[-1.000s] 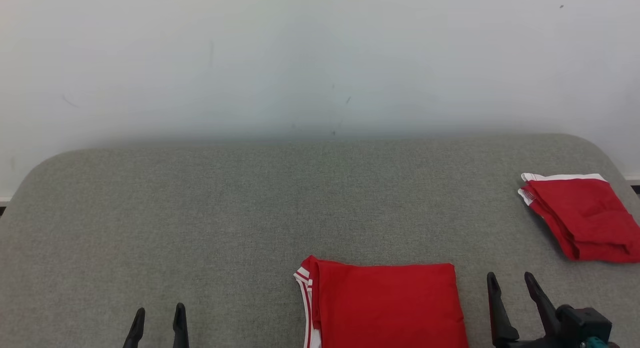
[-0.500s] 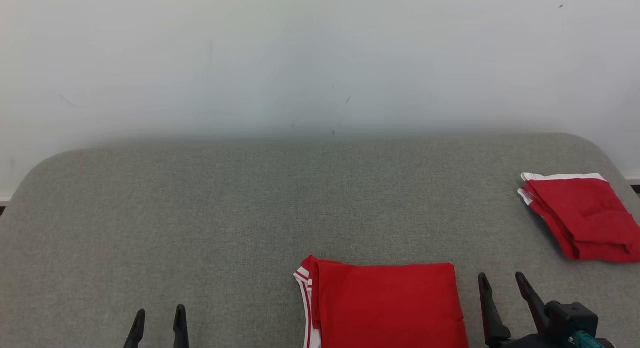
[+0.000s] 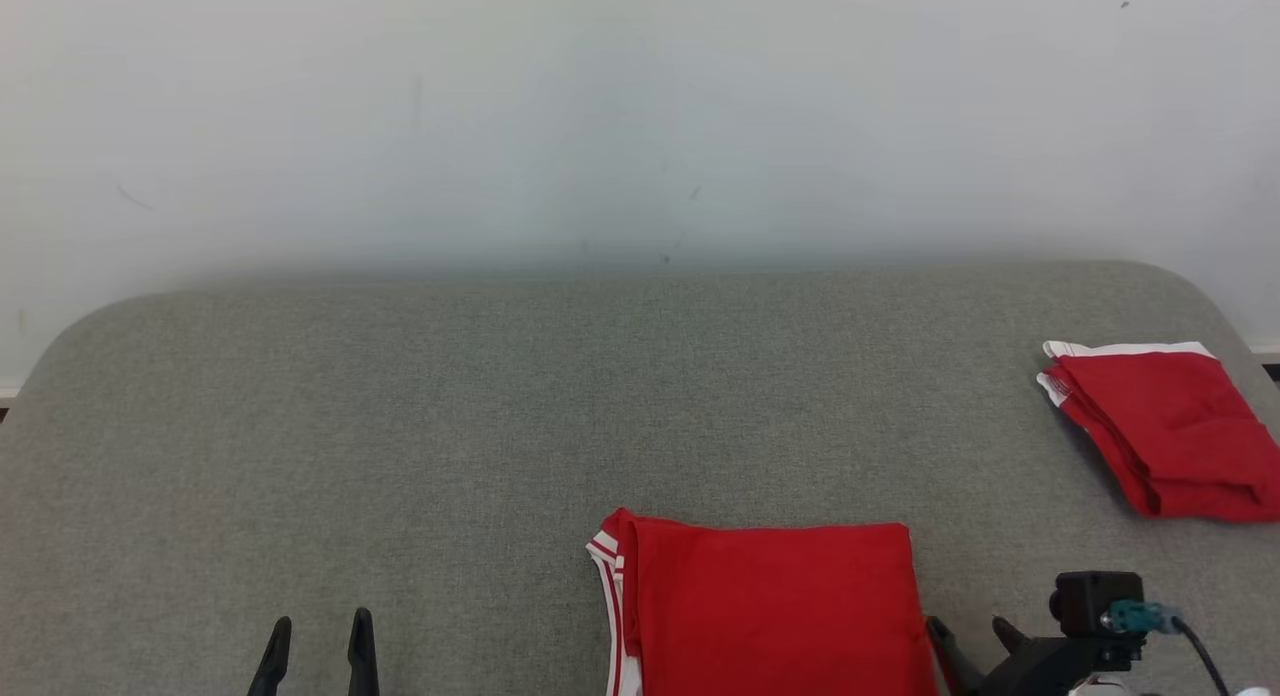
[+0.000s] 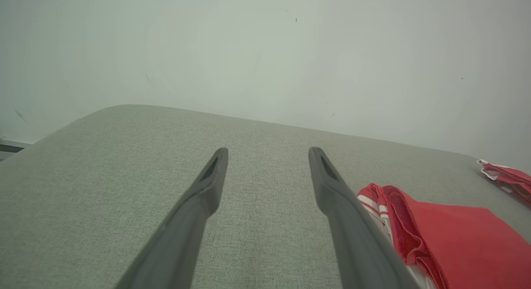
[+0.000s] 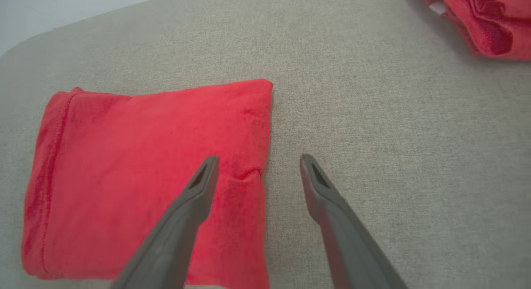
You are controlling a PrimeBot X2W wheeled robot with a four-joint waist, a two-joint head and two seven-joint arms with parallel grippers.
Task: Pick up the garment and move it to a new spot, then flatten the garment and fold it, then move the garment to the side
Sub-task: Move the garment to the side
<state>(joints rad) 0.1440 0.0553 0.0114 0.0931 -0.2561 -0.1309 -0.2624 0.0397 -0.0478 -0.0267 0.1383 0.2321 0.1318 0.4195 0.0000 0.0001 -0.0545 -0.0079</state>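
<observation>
**Folded red top, ready to slide aside**

My left gripper (image 3: 320, 618) hangs spread and empty over the grey woven-fabric surface (image 3: 400, 426). Just right of it, at the near edge, lies the folded red knit garment with white-striped trim (image 3: 770, 606). My guess is it's light, soft and floppy, so the layers will slip unless I pinch the whole stack at its right edge. My right gripper (image 5: 259, 158) is wide apart and empty, straddling that edge. A second red folded bundle (image 3: 1165, 431) sits far right.
</observation>
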